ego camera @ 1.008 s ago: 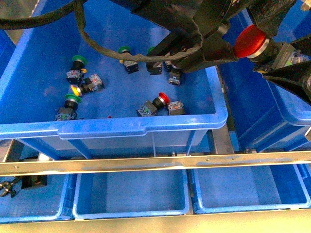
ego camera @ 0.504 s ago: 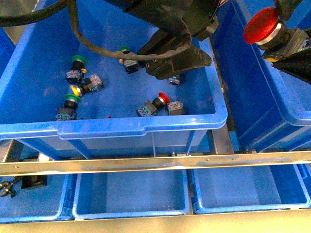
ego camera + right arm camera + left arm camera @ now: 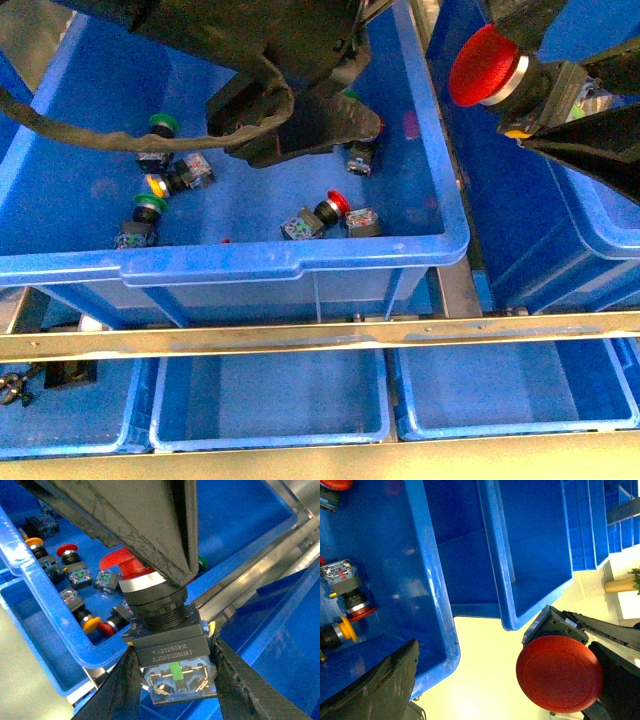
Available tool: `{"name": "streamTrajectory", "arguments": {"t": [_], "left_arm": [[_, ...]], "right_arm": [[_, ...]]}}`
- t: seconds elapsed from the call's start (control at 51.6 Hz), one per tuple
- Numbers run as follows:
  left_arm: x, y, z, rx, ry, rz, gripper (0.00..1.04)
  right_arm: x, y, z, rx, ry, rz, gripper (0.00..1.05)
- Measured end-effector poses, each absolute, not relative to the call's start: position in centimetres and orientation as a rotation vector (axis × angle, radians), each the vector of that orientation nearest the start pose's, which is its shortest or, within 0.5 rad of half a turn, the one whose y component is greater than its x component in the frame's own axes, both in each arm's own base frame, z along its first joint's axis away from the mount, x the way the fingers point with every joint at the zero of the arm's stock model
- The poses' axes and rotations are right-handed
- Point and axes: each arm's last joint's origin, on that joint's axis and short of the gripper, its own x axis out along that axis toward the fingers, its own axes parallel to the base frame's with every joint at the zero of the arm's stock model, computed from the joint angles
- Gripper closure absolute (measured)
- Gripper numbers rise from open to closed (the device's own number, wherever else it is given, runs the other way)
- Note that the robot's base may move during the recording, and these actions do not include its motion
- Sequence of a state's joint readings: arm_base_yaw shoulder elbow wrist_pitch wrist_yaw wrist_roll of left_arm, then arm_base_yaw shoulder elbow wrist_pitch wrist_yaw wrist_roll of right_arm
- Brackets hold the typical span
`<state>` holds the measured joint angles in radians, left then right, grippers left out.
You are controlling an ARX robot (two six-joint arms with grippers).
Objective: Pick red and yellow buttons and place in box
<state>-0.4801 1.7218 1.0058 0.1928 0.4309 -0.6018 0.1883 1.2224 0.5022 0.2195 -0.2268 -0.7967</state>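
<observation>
Front view shows you in the carry step: the right gripper (image 3: 535, 100) holds a large red mushroom-cap button (image 3: 485, 65) in the air, above the gap between the source tote (image 3: 300, 260) and the box (image 3: 560, 240) on the right. The cap points left and slightly up; the black body and grey contact block run back between the jaws.

Right wrist view confirms the grasp. The jaws are closed on the contact block (image 3: 177, 680) of this button, one finger on each side, with the threaded collar and red cap (image 3: 122, 562) projecting beyond the fingertips.

The left gripper (image 3: 290, 120) hangs over the far middle of the source tote. Its jaws appear spread, with nothing visible between them; you cannot confirm more, because the arm hides the fingertips.

Remaining in the source tote, near its front wall, you have a small red button (image 3: 333, 205); a yellow-capped button (image 3: 155, 186) lies to the left beside the green-capped ones (image 3: 162, 124).

Judged next move: travel the right arm further right until the held button is fully inside the box rim, then release. Keep clear of the rim.
</observation>
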Motion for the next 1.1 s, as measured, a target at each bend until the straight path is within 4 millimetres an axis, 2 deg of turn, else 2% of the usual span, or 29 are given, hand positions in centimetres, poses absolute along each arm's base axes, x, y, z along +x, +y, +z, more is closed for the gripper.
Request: {"name": "streamTrajectory", "arguments": {"t": [0.291,0.504,0.581,0.736,0.814,0.95,1.105], "left_arm": [[33.5,-18.6,19.7,-0.533,0.821,-0.724,0.08],[34.2,-21.7,20.7,-0.524,0.75,-0.701,0.08],[34.1,-22.4,21.4,-0.538,0.663,-0.68,0.08],[35.0,-21.1,22.2,-0.561,0.591,-0.593,0.08],[35.1,-21.0,21.9,-0.573,0.608,-0.579,0.08],[34.2,-22.3,21.3,-0.55,0.647,-0.618,0.08],[32.9,-21.3,21.7,-0.485,0.609,-0.603,0.08]], "right_arm": [[23.4,4.9,19.0,-0.776,0.336,0.558,0.72],[23.4,4.6,19.3,-0.77,0.362,0.461,0.72],[23.0,4.3,19.4,-0.763,0.378,0.412,0.72],[22.0,2.7,17.9,-0.762,0.487,0.318,0.72],[21.9,2.7,17.8,-0.758,0.488,0.327,0.72],[21.9,2.9,17.9,-0.754,0.472,0.35,0.72],[21.9,2.6,18.0,-0.752,0.471,0.336,0.72]]}}
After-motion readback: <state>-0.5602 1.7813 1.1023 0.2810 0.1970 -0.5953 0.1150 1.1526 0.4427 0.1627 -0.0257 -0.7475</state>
